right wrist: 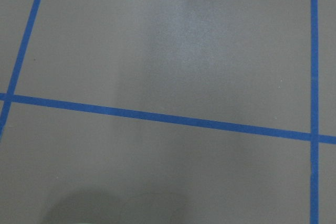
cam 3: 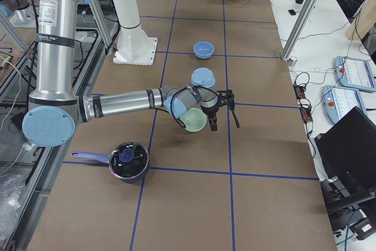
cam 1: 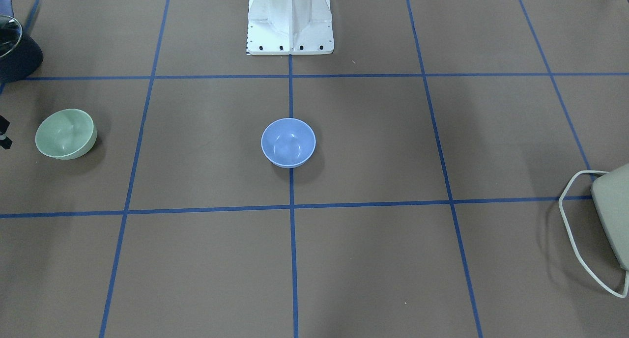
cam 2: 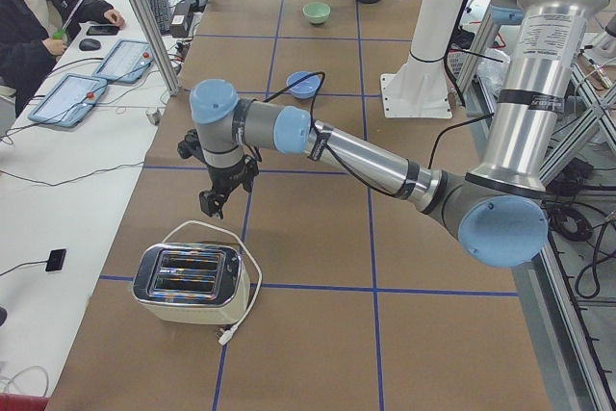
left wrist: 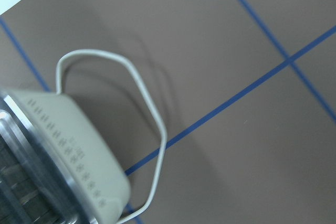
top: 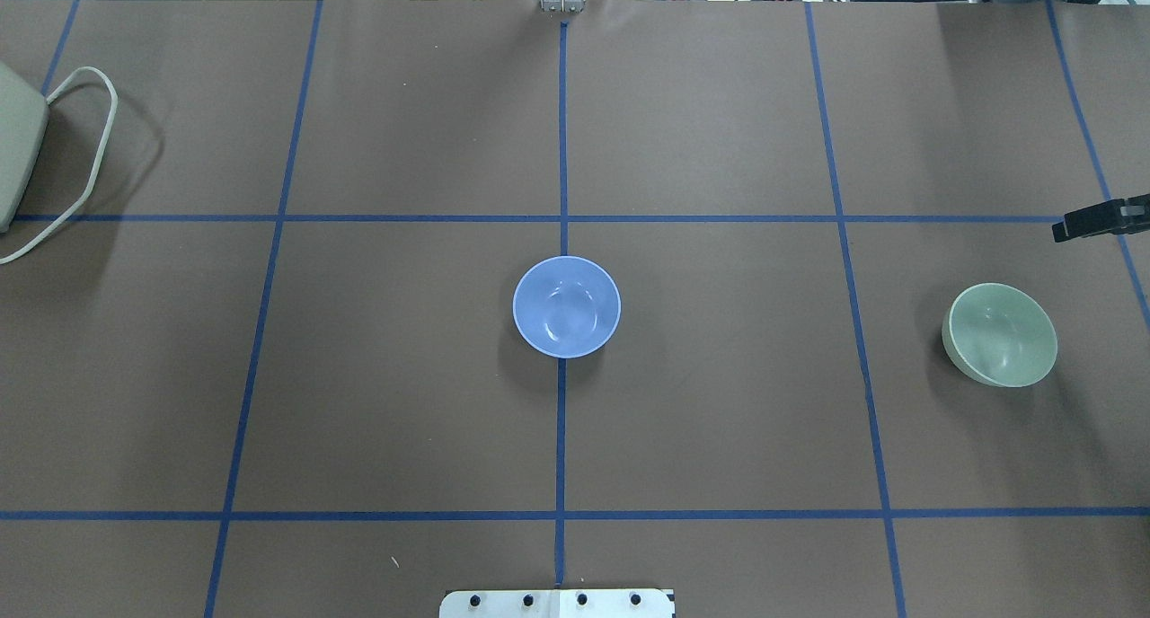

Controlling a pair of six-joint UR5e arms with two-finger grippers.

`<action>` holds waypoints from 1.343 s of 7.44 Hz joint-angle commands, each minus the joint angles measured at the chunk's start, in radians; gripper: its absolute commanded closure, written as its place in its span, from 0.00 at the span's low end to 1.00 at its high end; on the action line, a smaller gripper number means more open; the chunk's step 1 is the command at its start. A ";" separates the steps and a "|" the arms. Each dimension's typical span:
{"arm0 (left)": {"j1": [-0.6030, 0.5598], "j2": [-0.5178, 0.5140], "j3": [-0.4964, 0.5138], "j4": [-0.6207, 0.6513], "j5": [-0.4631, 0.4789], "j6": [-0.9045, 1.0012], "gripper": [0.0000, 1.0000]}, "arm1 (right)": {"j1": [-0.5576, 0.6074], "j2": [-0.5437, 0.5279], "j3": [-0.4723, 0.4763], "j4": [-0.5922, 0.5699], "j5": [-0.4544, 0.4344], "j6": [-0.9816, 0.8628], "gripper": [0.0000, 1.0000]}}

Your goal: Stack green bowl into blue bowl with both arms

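Note:
The blue bowl (top: 566, 306) stands upright at the table's middle, on the centre tape line; it also shows in the front view (cam 1: 288, 142). The green bowl (top: 1000, 334) stands far to the robot's right, tilted a little in the front view (cam 1: 65, 133). My right gripper (cam 3: 224, 123) hovers beside the green bowl's far side, its fingers apart and empty; one black finger (top: 1092, 223) enters the overhead view at the right edge. My left gripper (cam 2: 214, 201) hangs above the table near the toaster; it is open.
A cream toaster (cam 2: 188, 283) with a looped cord sits at the table's far left end and fills the lower left of the left wrist view (left wrist: 52, 145). A dark pot with a lid (cam 3: 126, 160) stands near the right arm. The white pedestal (cam 1: 290, 23) stands behind the blue bowl.

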 commanded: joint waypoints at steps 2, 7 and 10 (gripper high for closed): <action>-0.108 0.091 0.130 -0.045 0.004 0.041 0.01 | -0.080 -0.002 0.011 0.000 -0.044 0.012 0.00; -0.133 0.121 0.133 -0.048 0.002 0.041 0.01 | -0.185 -0.097 -0.075 0.170 -0.058 0.003 0.21; -0.133 0.135 0.132 -0.058 -0.001 0.041 0.01 | -0.187 -0.088 -0.100 0.197 -0.052 0.011 0.96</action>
